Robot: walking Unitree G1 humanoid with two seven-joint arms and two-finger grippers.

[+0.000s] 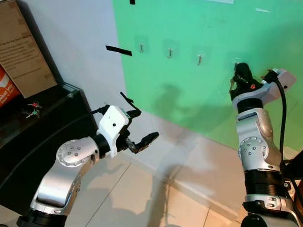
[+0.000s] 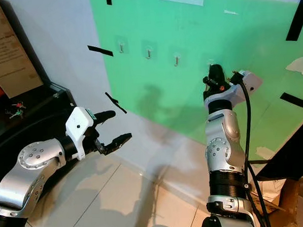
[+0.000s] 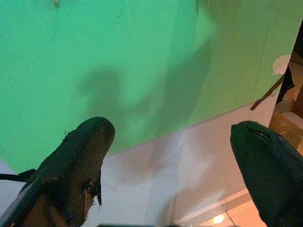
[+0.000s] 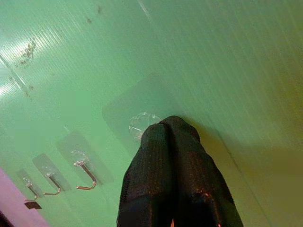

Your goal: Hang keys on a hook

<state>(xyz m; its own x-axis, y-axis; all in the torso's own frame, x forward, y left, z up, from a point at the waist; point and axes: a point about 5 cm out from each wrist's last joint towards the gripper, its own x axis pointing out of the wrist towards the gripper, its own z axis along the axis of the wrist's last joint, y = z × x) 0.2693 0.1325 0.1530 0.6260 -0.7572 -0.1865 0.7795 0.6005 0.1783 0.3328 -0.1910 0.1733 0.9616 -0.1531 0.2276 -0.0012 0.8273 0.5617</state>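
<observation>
Green sheeting (image 1: 229, 53) covered the wall across the upper right of the frame, with a row of hooks (image 1: 169, 52) stuck on it. At left I saw a black cabinet (image 1: 21, 146); small keys (image 1: 31, 110) lay on its top. My left gripper (image 1: 137, 127) hovered at centre left, fingers spread wide, holding nothing. My right gripper (image 4: 173, 123) pressed against the rightmost hook mount (image 4: 142, 124), fingers closed together.
</observation>
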